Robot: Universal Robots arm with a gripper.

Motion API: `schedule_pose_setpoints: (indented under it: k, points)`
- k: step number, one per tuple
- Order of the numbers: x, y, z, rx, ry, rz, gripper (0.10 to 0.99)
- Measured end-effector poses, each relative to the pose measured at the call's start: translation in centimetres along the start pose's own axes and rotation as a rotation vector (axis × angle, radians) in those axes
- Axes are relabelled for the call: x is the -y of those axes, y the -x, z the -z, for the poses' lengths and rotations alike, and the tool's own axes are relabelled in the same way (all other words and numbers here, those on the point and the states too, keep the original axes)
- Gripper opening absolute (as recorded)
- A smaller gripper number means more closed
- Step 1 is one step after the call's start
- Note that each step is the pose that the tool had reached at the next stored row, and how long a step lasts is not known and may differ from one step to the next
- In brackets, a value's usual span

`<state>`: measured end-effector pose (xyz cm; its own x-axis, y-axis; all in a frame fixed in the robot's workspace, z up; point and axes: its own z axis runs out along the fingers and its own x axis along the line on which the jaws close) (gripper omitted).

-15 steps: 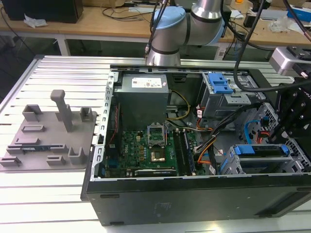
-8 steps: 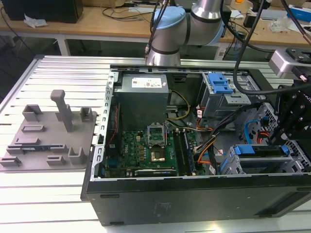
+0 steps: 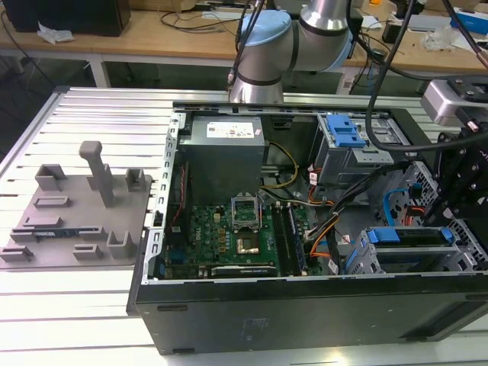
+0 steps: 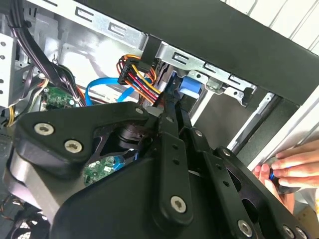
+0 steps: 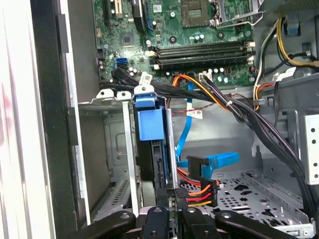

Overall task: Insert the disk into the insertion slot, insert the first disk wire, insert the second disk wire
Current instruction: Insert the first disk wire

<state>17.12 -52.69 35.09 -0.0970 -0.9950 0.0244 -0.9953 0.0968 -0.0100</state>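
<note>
The disk (image 3: 408, 236) in its bright blue caddy sits inside the insertion slot (image 3: 357, 255), the grey drive cage at the case's front on the exterior view's right. In the first wrist view the disk (image 5: 149, 164) shows edge-on with its blue caddy tab (image 5: 149, 122) between the cage walls (image 5: 117, 149). A black power connector (image 5: 197, 193) with red, orange and yellow wires and a blue data cable (image 5: 217, 162) hang beside the disk's end. My gripper (image 5: 172, 195) is shut, its tips touching the power connector's end; in the second wrist view the gripper (image 4: 173, 107) points at the caddy (image 4: 189, 87).
A taller grey cage with a blue latch (image 3: 347, 137) stands further back. The motherboard (image 3: 229, 229) and black cable bundles (image 5: 259, 124) lie close by. A person's hands hold a small dark object beyond the case's outer edge. A grey fixture plate (image 3: 76, 213) lies on the table.
</note>
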Motion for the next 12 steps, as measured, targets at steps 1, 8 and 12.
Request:
schedule_pose_setpoints:
  k: [1,8,12]
  points:
    - [-0.11,-0.01,0.01,-0.0002,0.0,-0.007,0.165]
    - [-0.5,-0.05,0.01,-0.0003,-0.001,-0.014,0.165]
    - [-0.5,-0.12,0.0,-0.0005,-0.001,-0.02,0.165]
